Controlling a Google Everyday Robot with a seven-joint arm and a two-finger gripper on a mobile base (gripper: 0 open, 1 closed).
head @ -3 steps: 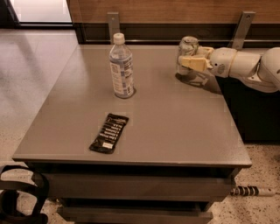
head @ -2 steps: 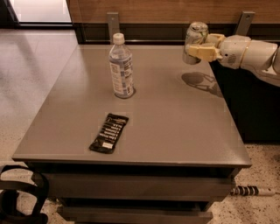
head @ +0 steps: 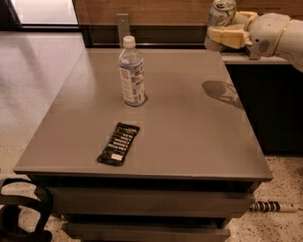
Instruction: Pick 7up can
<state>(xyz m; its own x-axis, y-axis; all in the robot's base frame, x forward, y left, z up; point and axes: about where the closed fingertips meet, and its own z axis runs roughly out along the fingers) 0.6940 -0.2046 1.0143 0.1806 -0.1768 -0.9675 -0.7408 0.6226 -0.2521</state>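
The 7up can (head: 221, 13), silvery-white with green markings and a silver top, is held in the air at the top right, well above the grey table (head: 189, 137). My gripper (head: 222, 35) is shut on the can's lower half, its cream fingers (head: 232, 37) wrapped around it. The white arm reaches in from the right edge. The can's shadow lies on the table's right side below it.
A clear plastic water bottle (head: 131, 72) with a white cap stands upright at the table's centre back. A black snack bar wrapper (head: 118, 143) lies flat near the front left. A dark counter is to the right of the table, and a wooden wall is behind it.
My gripper has lifted the can off the table's back right corner and raised it steadily higher. The bottle and wrapper have not moved.
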